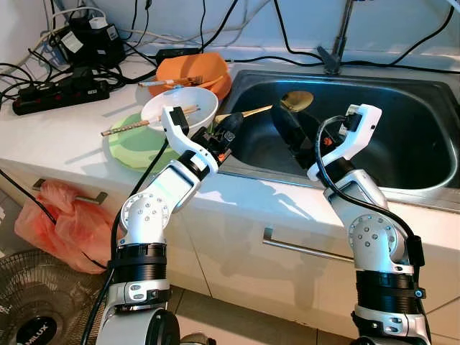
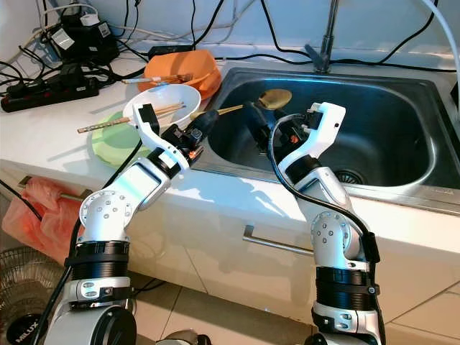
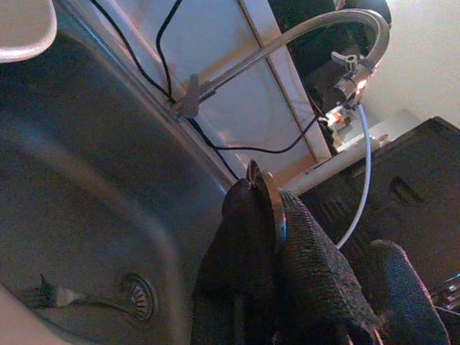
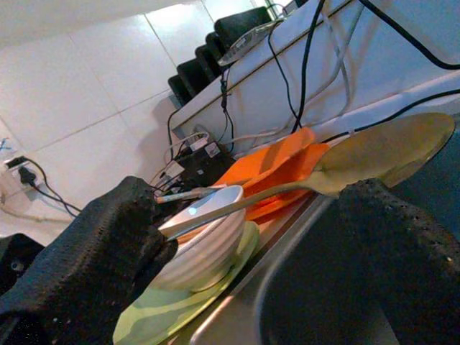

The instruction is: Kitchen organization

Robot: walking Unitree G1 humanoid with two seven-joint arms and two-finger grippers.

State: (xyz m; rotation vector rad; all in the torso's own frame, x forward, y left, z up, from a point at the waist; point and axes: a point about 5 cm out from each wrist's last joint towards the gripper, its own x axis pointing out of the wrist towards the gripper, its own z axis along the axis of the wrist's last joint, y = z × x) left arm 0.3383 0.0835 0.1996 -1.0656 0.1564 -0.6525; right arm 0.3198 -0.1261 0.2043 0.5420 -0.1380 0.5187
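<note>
A large brass-coloured ladle (image 1: 291, 102) hangs in the air over the left part of a stainless steel sink (image 1: 402, 144), its shallow bowl toward the back of the basin and its long handle running toward the sink's left rim. The left gripper (image 1: 228, 129) is closed around the end of that handle, just above the rim where the sink meets the white surface (image 1: 57, 136). In the left wrist view the black fingers (image 3: 302, 273) are pressed together with a thin metal edge between them.

The right gripper (image 1: 287, 133) reaches into the sink from the front edge, beside and a little below the ladle's bowl. Its two black fingers (image 4: 100, 244) stand apart with the ladle's handle passing between them in the right wrist view; whether they touch it is hard to tell.

On the surface just left of the sink, a white ribbed bowl (image 1: 180, 108) sits on a pale green plate (image 1: 133, 147). A pair of chopsticks (image 1: 136, 126) rests across the bowl and sticks out toward the left. Behind the bowl, near the back edge, lies an orange dish (image 1: 198, 72) with another utensil in it. A black power strip (image 1: 61, 93) and tangled cables occupy the back left corner of the surface.

A fork (image 3: 54, 295) lies on the sink floor near the drain (image 3: 136, 295). A curved tap (image 3: 287, 43) rises from the back rim.
</note>
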